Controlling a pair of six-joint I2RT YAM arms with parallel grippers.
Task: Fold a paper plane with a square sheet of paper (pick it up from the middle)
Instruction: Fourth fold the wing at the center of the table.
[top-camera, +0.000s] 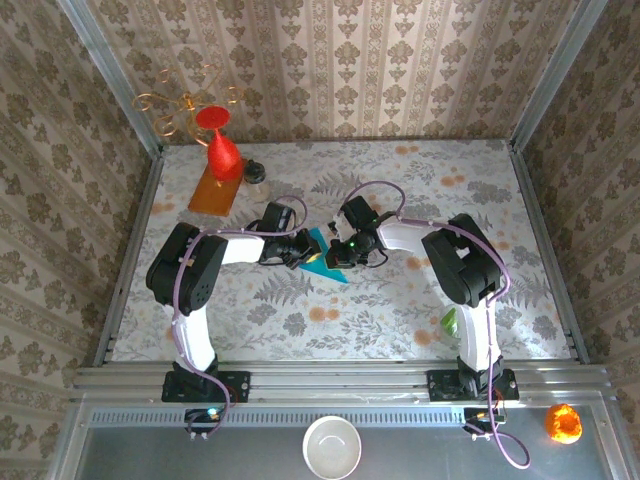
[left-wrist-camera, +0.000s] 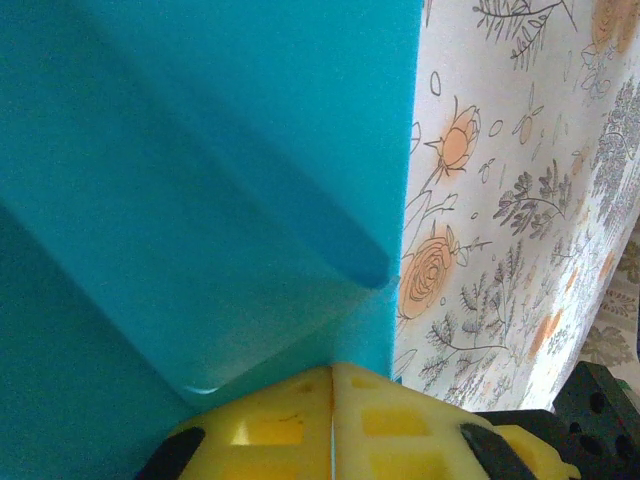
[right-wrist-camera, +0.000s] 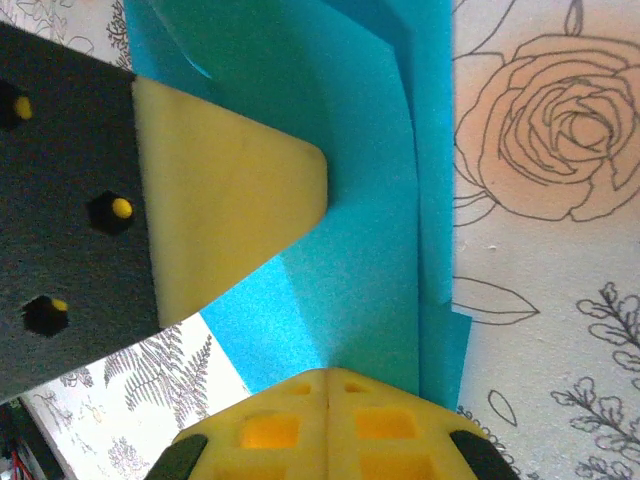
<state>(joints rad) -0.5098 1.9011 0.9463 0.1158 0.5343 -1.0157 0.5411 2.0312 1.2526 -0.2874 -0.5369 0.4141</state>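
The teal-blue sheet of paper lies folded on the flowered table between the two arms, a pointed wedge in the top view. In the left wrist view the paper shows a raised folded flap with a diagonal crease. My left gripper is shut, its yellow tips meeting at the paper's edge. In the right wrist view the paper lies in layers with a vertical fold. My right gripper is shut with its tips against the paper, and the left gripper's pale finger rests on the sheet. Whether either pinches a layer is hidden.
A red cone-shaped vase stands on an orange board at the back left, with a small dark jar beside it. A green object sits by the right arm. A white bowl and an orange ball lie on the near ledge.
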